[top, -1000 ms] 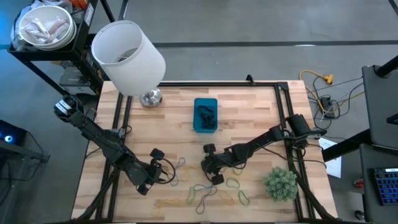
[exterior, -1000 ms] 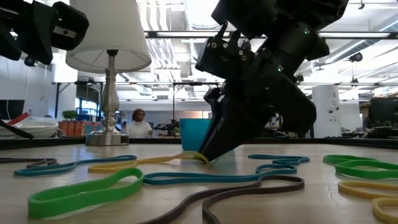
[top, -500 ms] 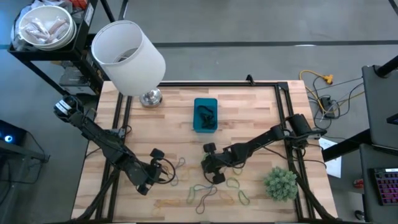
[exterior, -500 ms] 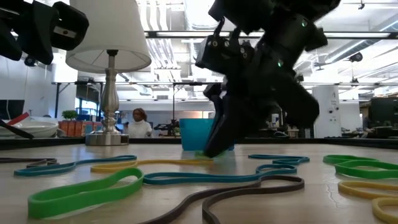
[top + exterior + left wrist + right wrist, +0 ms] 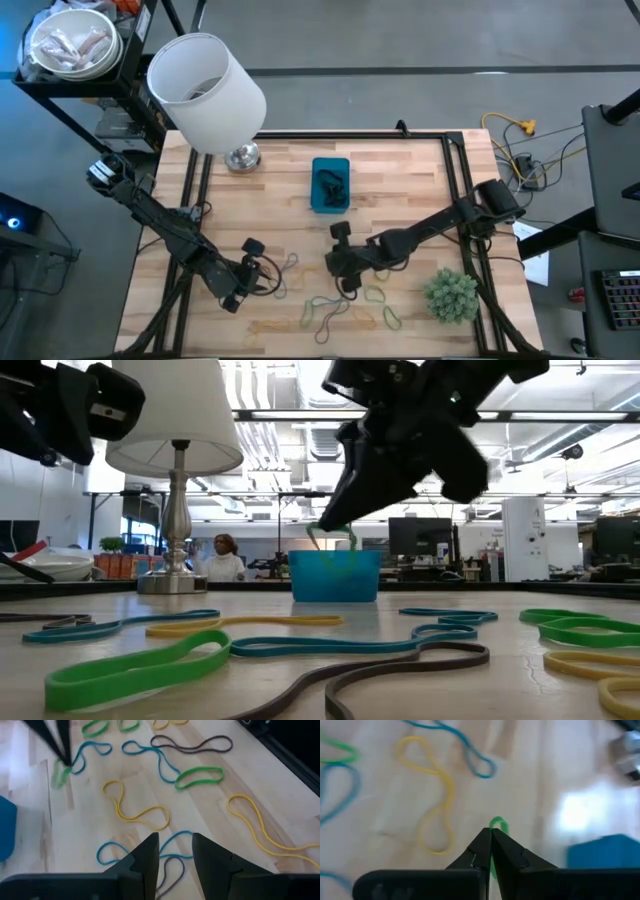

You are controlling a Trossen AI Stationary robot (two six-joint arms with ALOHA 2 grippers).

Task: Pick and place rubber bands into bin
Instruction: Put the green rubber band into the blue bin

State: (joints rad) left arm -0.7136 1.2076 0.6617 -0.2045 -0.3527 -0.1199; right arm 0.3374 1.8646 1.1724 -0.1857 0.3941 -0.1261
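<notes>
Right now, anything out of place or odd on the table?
Nothing stands out. Rubber bands lie loose on the wood near the front edge, as expected. The blue bin sits upright, dark bands inside. The right pincer is shut on a small green band; the left pincer waits open.

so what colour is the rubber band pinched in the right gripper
Green: the small thin rubber band in the right gripper, clearest in the right wrist view.
</notes>
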